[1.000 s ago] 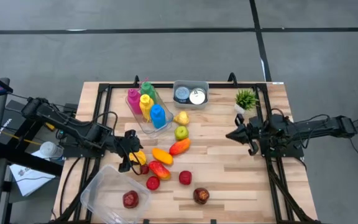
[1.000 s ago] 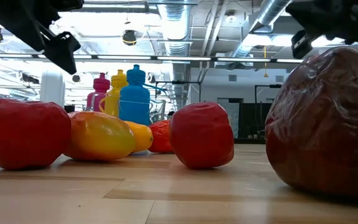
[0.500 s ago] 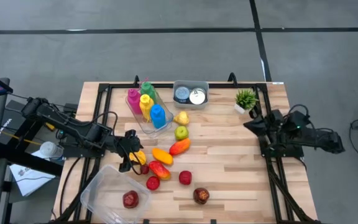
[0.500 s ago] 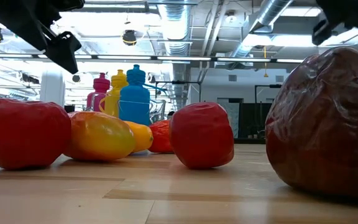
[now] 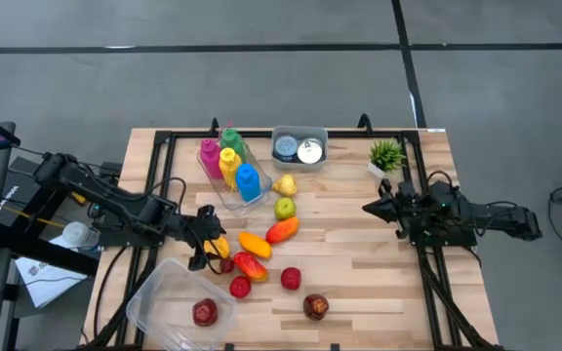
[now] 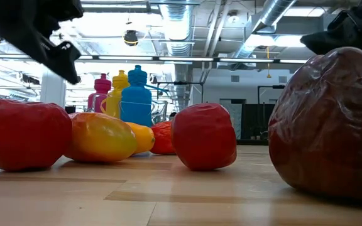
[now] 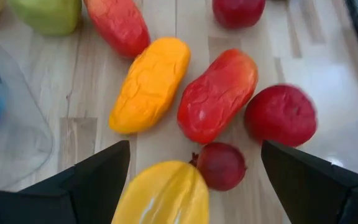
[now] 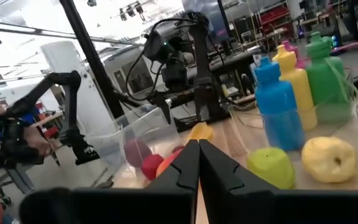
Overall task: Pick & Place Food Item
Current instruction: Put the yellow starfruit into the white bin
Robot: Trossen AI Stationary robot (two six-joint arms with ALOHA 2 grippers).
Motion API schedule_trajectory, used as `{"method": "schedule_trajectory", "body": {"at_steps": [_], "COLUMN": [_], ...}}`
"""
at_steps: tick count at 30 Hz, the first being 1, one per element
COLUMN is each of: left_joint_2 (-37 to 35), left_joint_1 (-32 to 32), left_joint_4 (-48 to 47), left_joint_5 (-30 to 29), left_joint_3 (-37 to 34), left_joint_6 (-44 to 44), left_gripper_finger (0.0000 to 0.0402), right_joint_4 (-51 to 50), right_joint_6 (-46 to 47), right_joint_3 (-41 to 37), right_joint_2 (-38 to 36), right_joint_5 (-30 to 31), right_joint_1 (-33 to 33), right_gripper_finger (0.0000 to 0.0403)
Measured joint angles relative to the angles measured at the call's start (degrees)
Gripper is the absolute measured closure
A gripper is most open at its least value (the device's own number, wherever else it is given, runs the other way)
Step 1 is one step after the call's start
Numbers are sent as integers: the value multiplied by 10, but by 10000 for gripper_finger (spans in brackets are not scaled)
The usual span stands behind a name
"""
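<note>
**Left gripper spread above fruit cluster; right gripper clenched, moving**

The left gripper (image 5: 209, 250) hangs with fingers spread wide, grasping nothing, directly over a yellow fruit (image 7: 161, 192) and a small dark red fruit (image 7: 221, 165). Just beyond lie an orange mango (image 7: 150, 84) and a red-orange mango (image 7: 217, 94), side by side. The clear plastic container (image 5: 160, 292) sits near the table's front-left corner, one red apple (image 5: 204, 312) inside. The right gripper (image 5: 370, 208) is clenched empty near the potted plant (image 5: 385, 155).
</note>
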Motion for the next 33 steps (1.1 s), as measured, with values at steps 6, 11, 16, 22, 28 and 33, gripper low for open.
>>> {"method": "schedule_trajectory", "body": {"at_steps": [6, 11, 16, 22, 28, 33], "left_joint_2": [0, -1, 3, -11, -49, -84], "left_joint_1": [0, 12, 46, 48, 46, 46], "left_joint_4": [6, -19, -45, -18, -19, -30], "left_joint_5": [3, 6, 13, 16, 27, 32], "left_joint_3": [-17, -18, -47, -47, -43, -31], "left_joint_6": [70, 121, 132, 126, 125, 148], "left_gripper_finger": [51, 52, 68, 96, 102, 97], "right_joint_4": [-25, -31, -31, -35, -39, -42], "right_joint_6": [0, 0, 0, 0, 0, 0], "right_joint_3": [0, 0, 0, 0, 0, 0], "right_joint_2": [0, 0, 0, 0, 0, 0], "right_joint_5": [-2, -2, -2, -2, -2, -2], "right_joint_1": [0, 0, 0, 0, 0, 0], "right_gripper_finger": [391, 391, 391, 391, 391, 391]}}
